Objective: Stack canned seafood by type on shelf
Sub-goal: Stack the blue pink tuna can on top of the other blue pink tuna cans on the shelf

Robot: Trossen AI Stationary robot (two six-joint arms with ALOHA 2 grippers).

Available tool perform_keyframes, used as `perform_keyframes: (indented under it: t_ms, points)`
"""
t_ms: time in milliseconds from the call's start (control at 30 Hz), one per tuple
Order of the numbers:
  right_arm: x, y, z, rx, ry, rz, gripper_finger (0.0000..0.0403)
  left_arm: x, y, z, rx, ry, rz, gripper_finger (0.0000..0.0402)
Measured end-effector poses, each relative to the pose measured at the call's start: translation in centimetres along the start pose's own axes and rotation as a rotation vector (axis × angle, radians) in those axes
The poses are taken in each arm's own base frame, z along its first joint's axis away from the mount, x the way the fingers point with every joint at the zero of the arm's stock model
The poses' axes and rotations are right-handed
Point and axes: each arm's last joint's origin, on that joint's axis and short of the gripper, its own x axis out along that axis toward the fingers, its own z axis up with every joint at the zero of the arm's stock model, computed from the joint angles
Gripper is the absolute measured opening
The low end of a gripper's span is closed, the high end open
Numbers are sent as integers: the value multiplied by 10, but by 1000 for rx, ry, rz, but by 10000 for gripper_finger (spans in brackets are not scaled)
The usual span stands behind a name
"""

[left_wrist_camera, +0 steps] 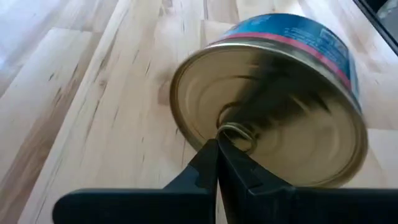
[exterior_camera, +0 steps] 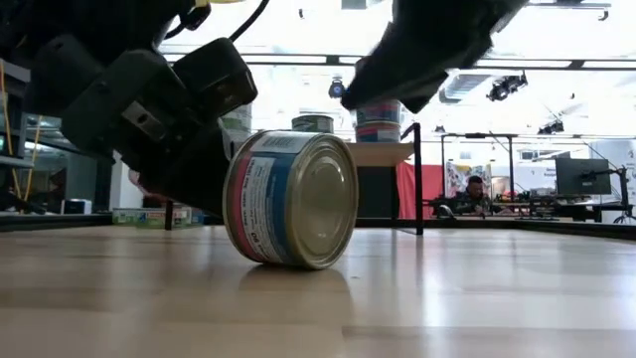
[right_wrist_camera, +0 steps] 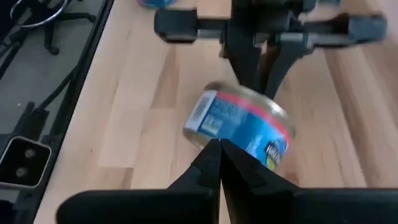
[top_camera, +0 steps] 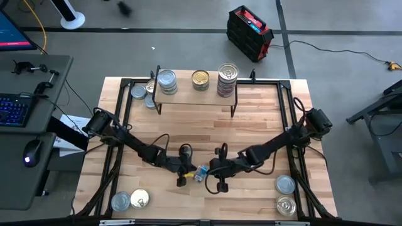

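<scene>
- The left tool (top_camera: 183,178) was shut tight with nothing held. Its tips touched the gold lid of a blue and pink tin (left_wrist_camera: 273,99), right by the pull ring (left_wrist_camera: 239,134).
- The right tool (top_camera: 215,184) was shut too and held nothing. It sat just on the other side of the same tin, at about 3 o'clock from it in the high view.
- The tin lay on its round side on the tabletop (top_camera: 251,119), near the front middle. It was not standing flat.
- It could roll away, I think, because a round side rolls if a shut tool pushes it. A push off-centre could also spin it out from between the two tools.
- Shut tools cannot pick it up. They would need to open first.
- The shelf (top_camera: 195,96) stood at 12 o'clock on the tabletop, with three lots of tins on top and more tins beside it at 10 o'clock.
- Two tins sat at 7 o'clock and two at 5 o'clock.
- The tabletop was pale wood boards. Around it was grey floor, a desk with a keyboard (top_camera: 14,108) at 9 o'clock, and a red and black box (top_camera: 249,32) at 1 o'clock.
</scene>
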Motion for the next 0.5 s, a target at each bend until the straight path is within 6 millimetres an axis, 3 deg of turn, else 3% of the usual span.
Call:
perform_keyframes:
  t_ms: [200, 333, 500]
  points:
    - [-9, 5, 21, -62, 16, 6, 0, -5, -2, -10, 10, 102, 34, 0]
    - [-18, 2, 46, -119, 62, 57, 2, -18, -9, -16, -12, 131, 43, 0]
    - [-20, -11, 73, -293, 116, 142, 46, -43, -16, -33, -130, 98, 88, 0]
